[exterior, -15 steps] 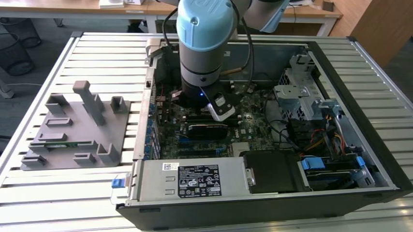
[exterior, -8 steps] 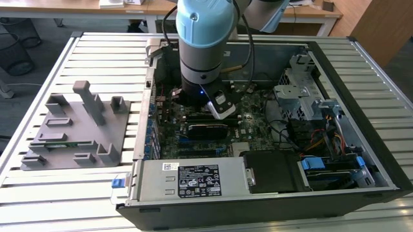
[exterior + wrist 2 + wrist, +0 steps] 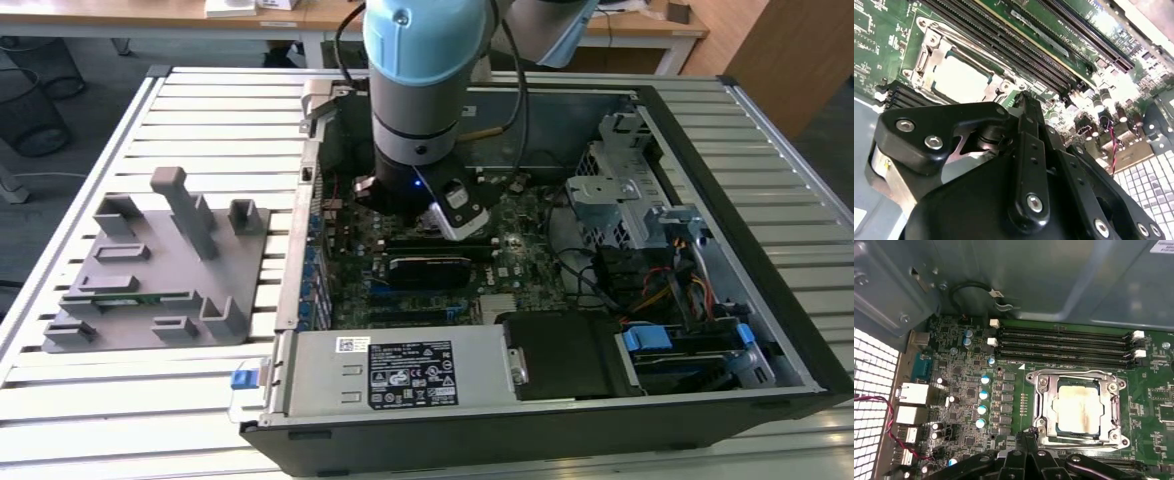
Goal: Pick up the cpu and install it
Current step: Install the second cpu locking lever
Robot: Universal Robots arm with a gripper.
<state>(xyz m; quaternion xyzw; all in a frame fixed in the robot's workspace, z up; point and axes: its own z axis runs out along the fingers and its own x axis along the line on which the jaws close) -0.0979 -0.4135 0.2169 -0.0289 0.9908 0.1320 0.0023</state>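
Cpu [image 3: 1076, 409] already seated in its socket frame [image 3: 1041, 405] on the motherboard [image 3: 969, 390], to the right of my pincer [image 3: 1029, 437]. My pincer is closed and carries nothing. Install step appears nearly complete; any further move calls for a clean, vertical retreat.

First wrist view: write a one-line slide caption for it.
The cpu sits in its motherboard socket, with the pincer poised just beside it.
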